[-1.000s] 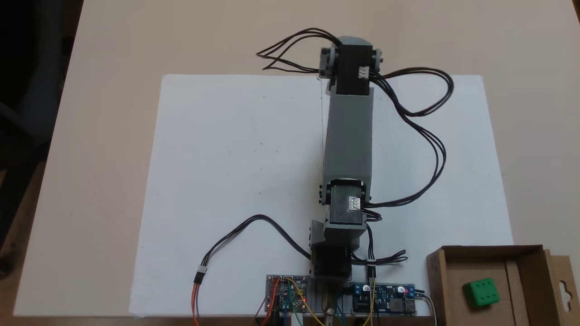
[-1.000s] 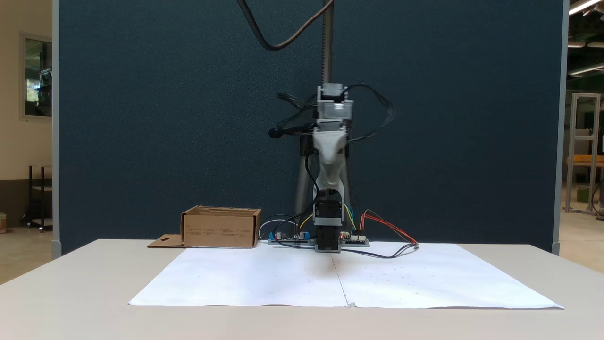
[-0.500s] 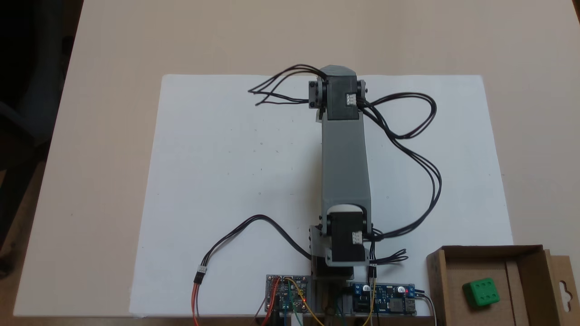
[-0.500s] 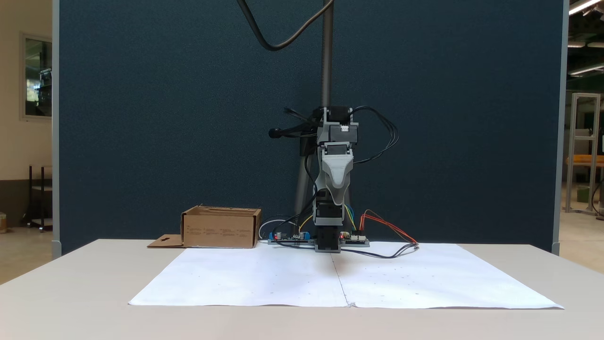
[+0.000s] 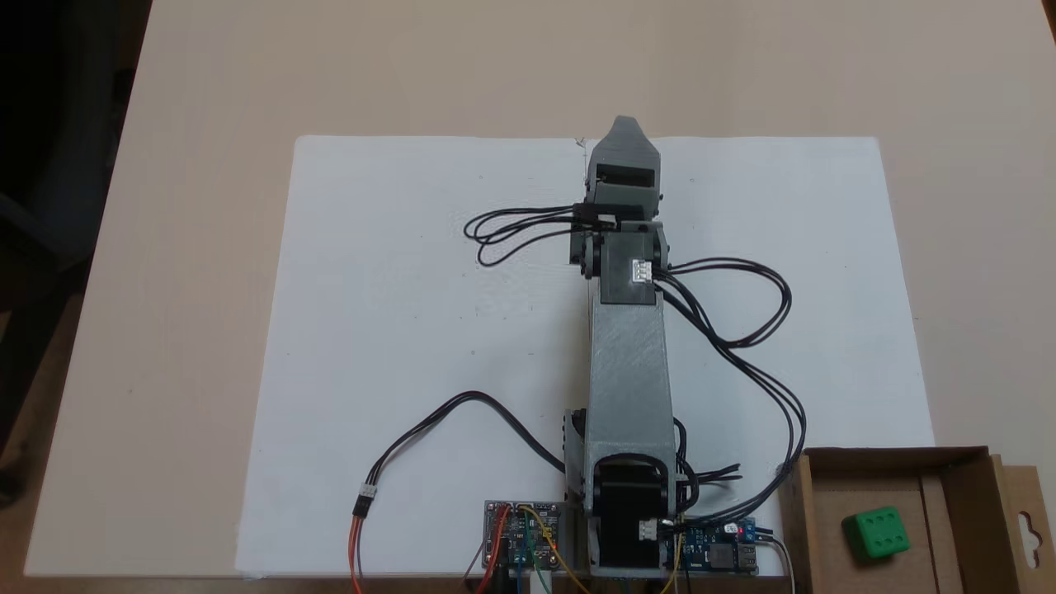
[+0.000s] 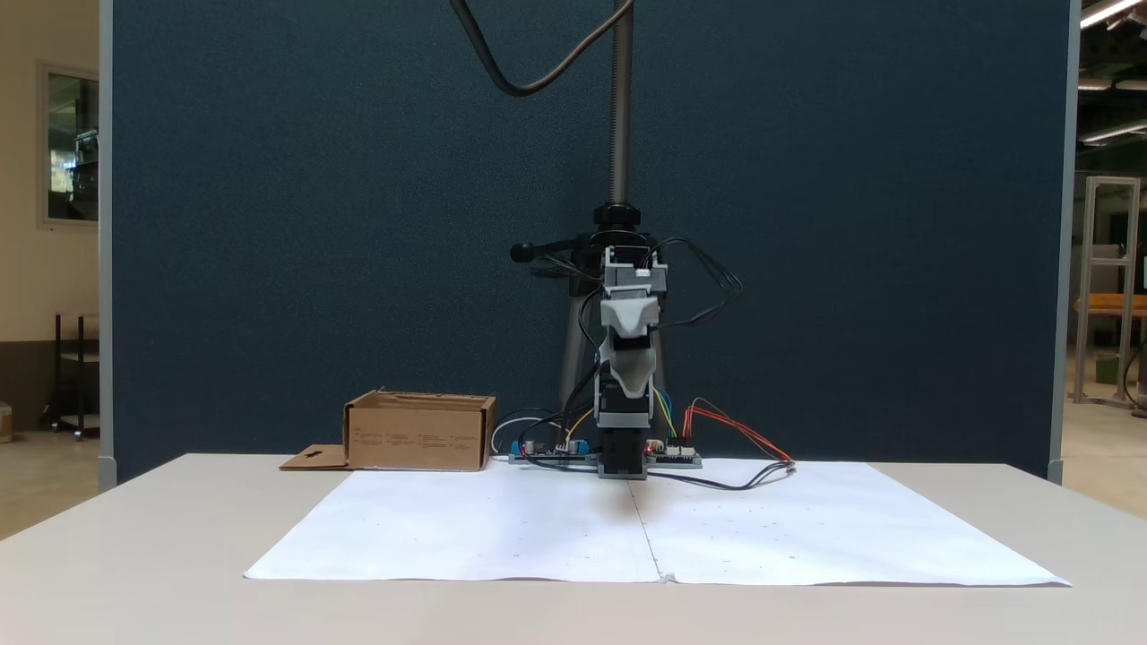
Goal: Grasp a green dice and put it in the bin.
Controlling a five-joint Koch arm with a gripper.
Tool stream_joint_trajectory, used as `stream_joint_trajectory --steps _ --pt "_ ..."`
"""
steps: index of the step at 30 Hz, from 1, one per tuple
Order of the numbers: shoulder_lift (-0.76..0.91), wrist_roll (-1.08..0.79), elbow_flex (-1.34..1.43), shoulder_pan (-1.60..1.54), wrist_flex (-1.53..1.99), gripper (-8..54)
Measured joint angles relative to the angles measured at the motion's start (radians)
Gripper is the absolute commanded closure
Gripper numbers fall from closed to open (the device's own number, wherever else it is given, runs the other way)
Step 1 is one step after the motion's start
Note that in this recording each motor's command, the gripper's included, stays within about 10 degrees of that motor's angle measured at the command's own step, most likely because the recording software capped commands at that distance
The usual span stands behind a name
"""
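The green dice (image 5: 876, 535) lies inside the bin (image 5: 899, 455), a brown cardboard box at the lower right corner of a fixed view, with its six-pip face up. From the front, the bin (image 6: 419, 434) stands to the left of the arm's base, and its walls hide the dice. My gripper (image 5: 622, 124) points away from the base over the far edge of the white paper, well away from the bin. Its jaws taper together to one tip with nothing between them. In the front view the gripper (image 6: 633, 392) hangs above the base, pointing forward and down.
A white paper sheet (image 5: 412, 330) covers the middle of the beige table. Circuit boards (image 5: 524, 532) and loose cables (image 5: 445, 412) sit at the arm's base. The bin's flap (image 5: 1027, 528) sticks out to the right. A camera pole (image 6: 620, 98) rises behind the arm.
The arm has folded back toward its base and dropped lower. The gripper has swung out in front of the elbow. The dice has stayed in the bin.
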State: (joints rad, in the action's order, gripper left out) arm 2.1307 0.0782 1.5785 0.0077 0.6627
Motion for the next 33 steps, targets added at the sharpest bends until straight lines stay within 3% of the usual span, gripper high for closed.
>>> stream_joint_trajectory --steps 9,14,33 --pt "0.107 -0.002 0.235 -0.002 -0.299 0.2" --pt "0.115 -0.015 0.505 0.0 -0.497 0.8" --pt "0.121 -0.029 1.049 0.054 -0.992 1.6"
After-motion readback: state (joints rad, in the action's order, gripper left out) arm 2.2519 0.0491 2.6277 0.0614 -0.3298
